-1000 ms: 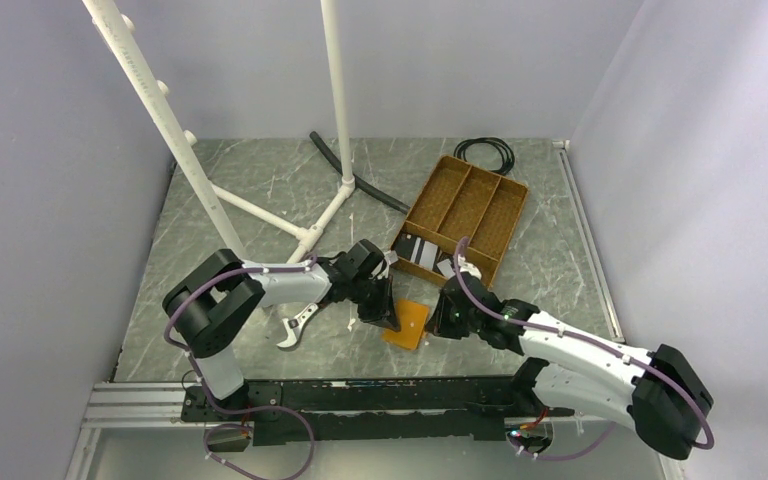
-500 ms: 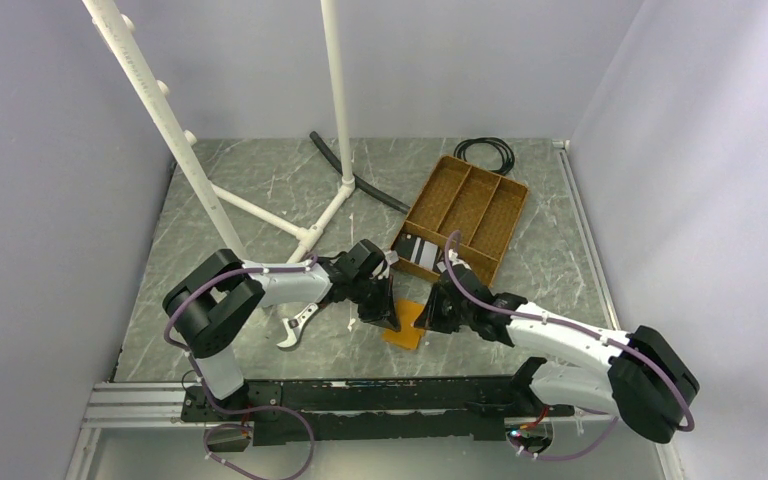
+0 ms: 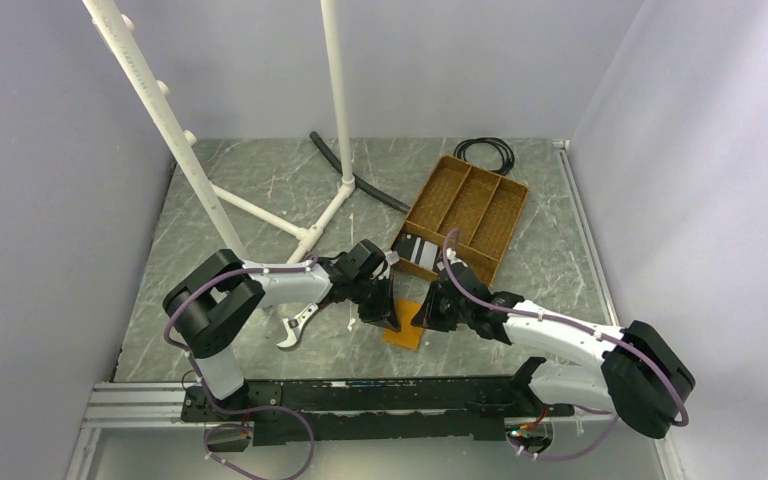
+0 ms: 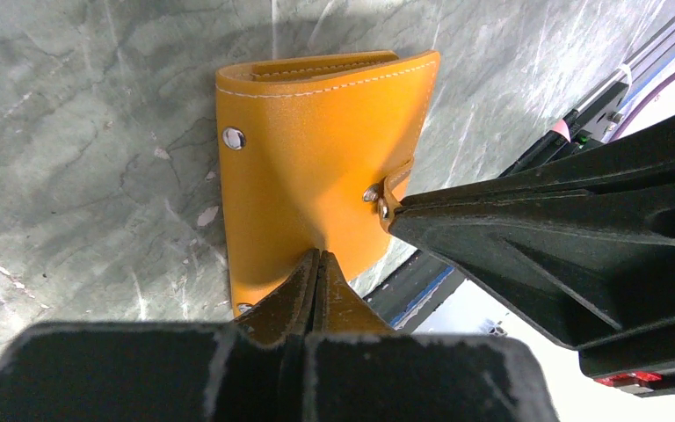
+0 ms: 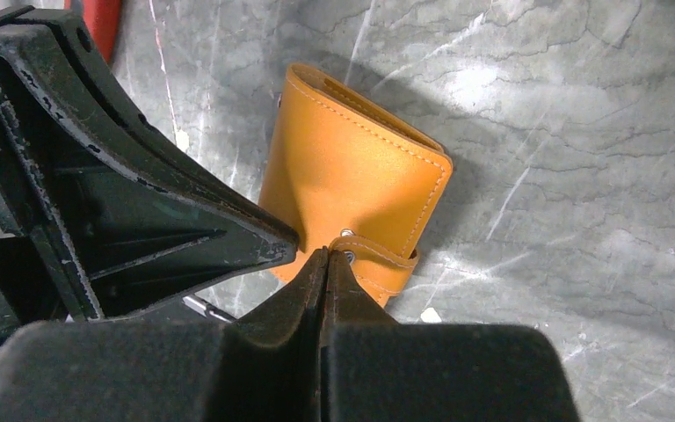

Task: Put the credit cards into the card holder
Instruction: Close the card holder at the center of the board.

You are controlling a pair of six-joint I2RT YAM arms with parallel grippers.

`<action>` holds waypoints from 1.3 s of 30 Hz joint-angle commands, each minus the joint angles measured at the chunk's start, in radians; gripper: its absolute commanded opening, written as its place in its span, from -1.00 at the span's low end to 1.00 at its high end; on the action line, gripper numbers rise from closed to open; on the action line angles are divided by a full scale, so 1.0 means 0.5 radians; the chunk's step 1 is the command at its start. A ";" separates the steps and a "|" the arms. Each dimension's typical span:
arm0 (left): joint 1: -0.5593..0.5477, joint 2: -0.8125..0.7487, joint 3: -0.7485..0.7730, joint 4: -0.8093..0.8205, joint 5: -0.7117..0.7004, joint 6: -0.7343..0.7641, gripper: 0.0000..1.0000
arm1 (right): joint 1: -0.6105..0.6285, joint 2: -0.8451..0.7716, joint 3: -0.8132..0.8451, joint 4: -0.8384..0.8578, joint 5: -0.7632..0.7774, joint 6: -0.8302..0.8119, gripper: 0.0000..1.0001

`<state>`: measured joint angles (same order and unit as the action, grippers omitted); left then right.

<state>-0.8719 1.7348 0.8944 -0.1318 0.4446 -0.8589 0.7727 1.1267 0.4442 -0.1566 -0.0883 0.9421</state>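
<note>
left gripper (image 4: 317, 258) — jaws closed, tip down | right gripper (image 5: 326, 256) — jaws closed, tip beside left's

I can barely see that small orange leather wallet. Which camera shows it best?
Left wrist view: the small orange leather wallet fills the frame, folded. The right wrist shows it smaller, partly blocked; the top, a tiny patch.

Nothing legible anywhere: no lettering, brand or number on the orange-tan leather-like folding card holder (image 4: 316, 149), plain save white stitching and metal snaps; any print on the dark and white thin flat cards (image 3: 418, 250) in the brown divided tray (image 3: 470, 200) too small to read
</note>
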 commanded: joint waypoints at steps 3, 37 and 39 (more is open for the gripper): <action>-0.036 0.052 -0.006 -0.080 -0.095 0.040 -1.00 | -0.010 0.054 0.065 0.101 -0.014 -0.026 -1.00; -0.045 -0.004 -0.036 -0.114 -0.119 0.069 -1.00 | -0.219 0.520 -0.078 0.336 -0.160 -0.007 -1.00; -0.042 0.002 -0.029 -0.115 -0.112 0.082 -1.00 | -0.259 0.541 -0.185 0.567 -0.269 0.030 -1.00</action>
<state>-0.8772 1.7325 0.8944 -0.1303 0.4301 -0.8566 0.6735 1.3449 0.4599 0.0345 -0.2684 0.9737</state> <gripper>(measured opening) 0.009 0.005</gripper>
